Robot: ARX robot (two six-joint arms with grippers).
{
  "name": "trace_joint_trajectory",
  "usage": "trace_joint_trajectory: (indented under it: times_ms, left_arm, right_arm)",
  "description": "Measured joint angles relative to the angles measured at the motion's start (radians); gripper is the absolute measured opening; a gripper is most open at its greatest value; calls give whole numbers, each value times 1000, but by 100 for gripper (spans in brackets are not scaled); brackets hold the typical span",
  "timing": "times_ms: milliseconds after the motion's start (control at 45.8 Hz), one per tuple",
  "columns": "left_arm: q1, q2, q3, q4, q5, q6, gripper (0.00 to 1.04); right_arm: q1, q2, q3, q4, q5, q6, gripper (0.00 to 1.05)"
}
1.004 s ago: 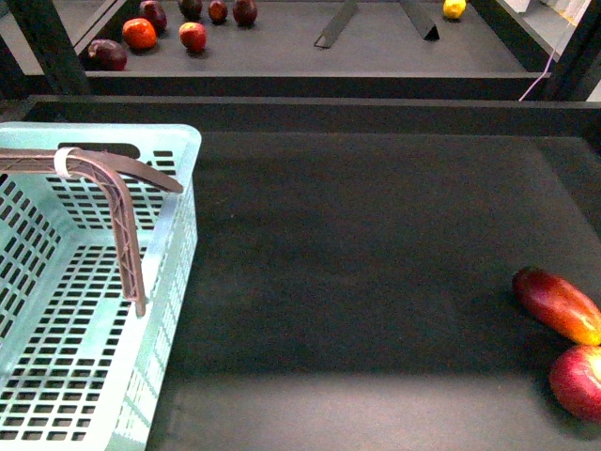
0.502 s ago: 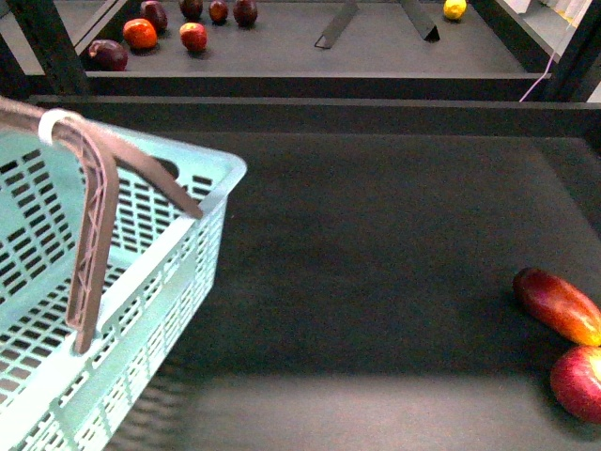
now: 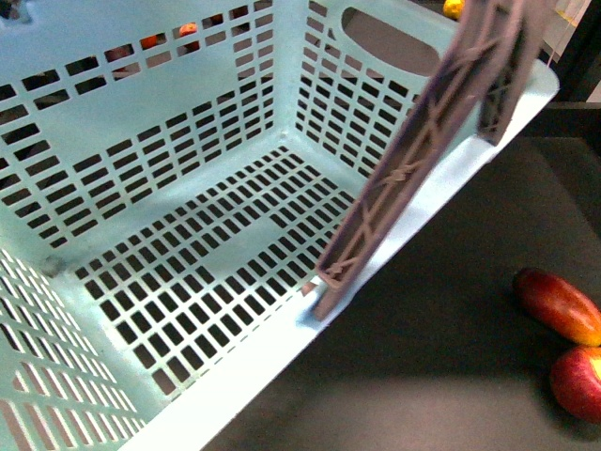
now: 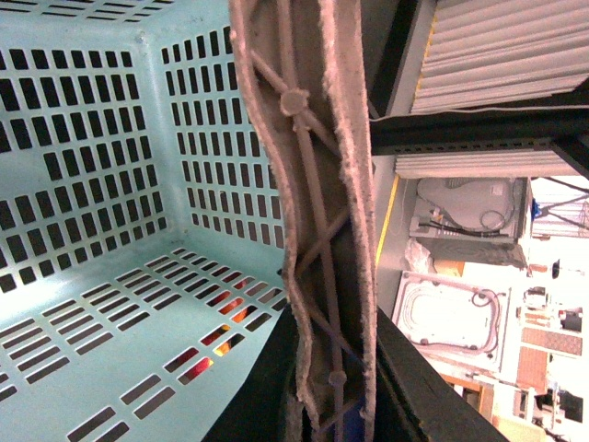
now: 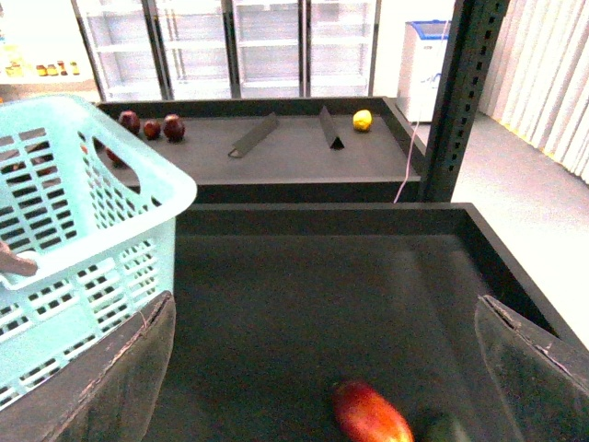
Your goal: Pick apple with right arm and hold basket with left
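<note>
basket [image 3: 188, 141]: tipped up, fills my front view from 7 to 1 o'clock
handle [image 3: 413, 160]: lattice bar slanting across its rim
my left gripper [image 4: 331, 405]: clamped on that handle
my right gripper [image 5: 324, 313]: spread wide, holding nothing
long red-yellow fruit [image 3: 559, 305]: 4 o'clock on the black table [image 3: 451, 357]
apple [image 3: 577, 383]: just beside it, toward 5 o'clock

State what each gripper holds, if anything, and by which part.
Left gripper: the basket, seemingly by its lattice swing handle, which fills the wrist view up close. Right gripper: nothing; its jaws stand wide open and empty.
</note>
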Motion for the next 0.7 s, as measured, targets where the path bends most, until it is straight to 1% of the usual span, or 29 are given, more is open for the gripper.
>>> trace_joint_trajectory:
  times_ms: [153,262,393,611,633,677,698]
  left_arm:
    - [-73,0,28,6,-11,11,10]
    - [-105,0,37,6,1,18,10]
    - [-113,3,37,5,10,18,10]
    - [-109,5,37,5,-16,27,10]
    - [-109,5,37,5,-16,29,10]
    - [-109,5,37,5,-16,31,10]
    - [-109,5,37,5,-15,32,10]
  right_arm:
    - [0,0,0,0,0,0,96]
    - [0,0,0,0,0,0,96]
    - [0,0,0,0,0,0,96]
    - [1,2,1,-2,5,4,96]
    - [10,18,10,-37,42,17,96]
    - [27,80,59,-160,136,63,96]
    - [21,121,83,-218,174,92,96]
